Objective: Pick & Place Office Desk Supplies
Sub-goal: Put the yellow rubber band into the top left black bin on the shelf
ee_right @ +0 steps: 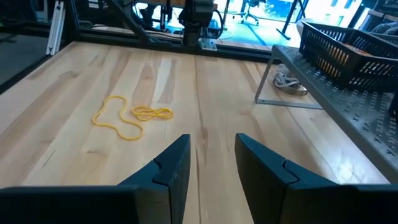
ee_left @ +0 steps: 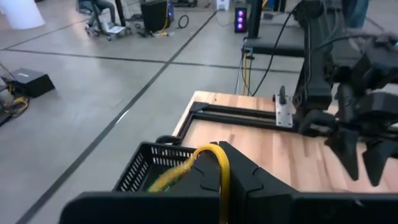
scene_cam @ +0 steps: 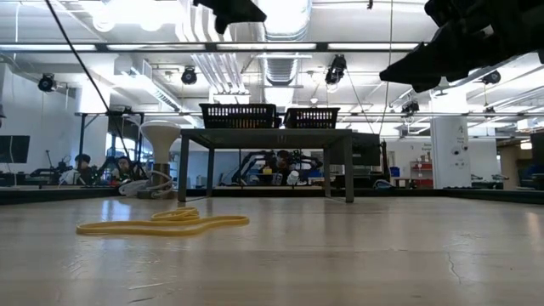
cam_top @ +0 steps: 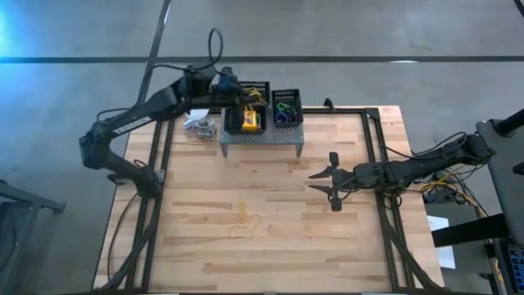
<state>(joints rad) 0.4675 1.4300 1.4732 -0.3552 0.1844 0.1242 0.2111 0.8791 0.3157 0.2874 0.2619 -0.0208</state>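
My left gripper (cam_top: 240, 97) hovers over the left black mesh tray (cam_top: 246, 117) on the grey perforated stand (cam_top: 262, 138) and is shut on a yellow rubber band (ee_left: 217, 163). That tray holds a yellow box (cam_top: 250, 122). The right mesh tray (cam_top: 286, 107) holds small coloured rings. More tan rubber bands (cam_top: 246, 218) lie loose on the table's middle, also visible as rubber bands (ee_right: 130, 118) in the right wrist view. My right gripper (cam_top: 332, 181) is open, above the table to the right of the stand, touching nothing. My left gripper pinches the yellow rubber band between its two fingers; a loop of the band (ee_left: 219, 155) arches over the fingertips (ee_left: 239, 168). The rest of the band (ee_left: 169, 177) trails down toward the mesh tray (ee_left: 146, 165) below. Whether it rests in the tray, I cannot tell.
A white corded object (cam_top: 199, 124) lies on the table left of the stand. Black frame rails (cam_top: 372, 156) run along the table's left, right and far sides. Bare wood (cam_top: 311, 246) spreads over the near half around the loose bands.
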